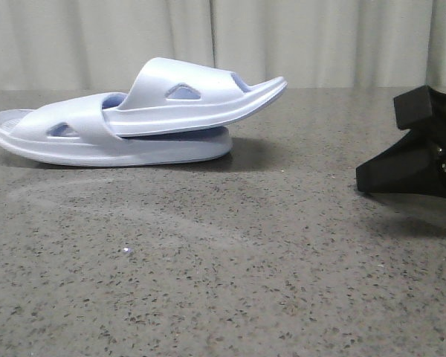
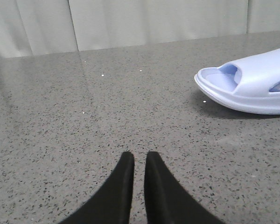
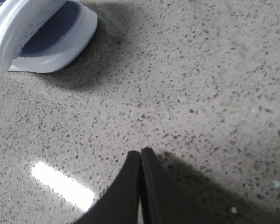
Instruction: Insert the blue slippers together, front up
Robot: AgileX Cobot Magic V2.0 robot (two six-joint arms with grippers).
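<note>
**Slippers nested on table; both grippers closed and empty**

Nearest the front camera, the speckled grey stone table [image 1: 223,282] shows a bare surface with faint pale streaks across its left half.

At mid-depth on the robot's right side, the right gripper [image 1: 412,160] appears as a black body resting low on or just above the table, casting a shadow beneath it; it stands well apart from the footwear. In the right wrist view its fingertips [image 3: 140,156] are pressed together with no visible gap, and they hold nothing. A bright reflection lies on the table near them.

The left gripper [image 2: 139,157] does not show in the front view. In the left wrist view its two black fingers [image 2: 126,175] are nearly together, with only a thin slit between them, and nothing is held. It sits low over the table, apart from the end of the slippers.

Farther back, on the left half of the table, lie the blue slippers [image 1: 134,123]. The lower slipper [image 1: 74,137] rests flat on its sole. The upper slipper [image 1: 201,93] is pushed under the lower one's strap, and its free end tilts up and juts to the right, beyond the lower sole. Neither gripper touches the pair.

Behind the table hangs a pale curtain [image 1: 282,37].
</note>
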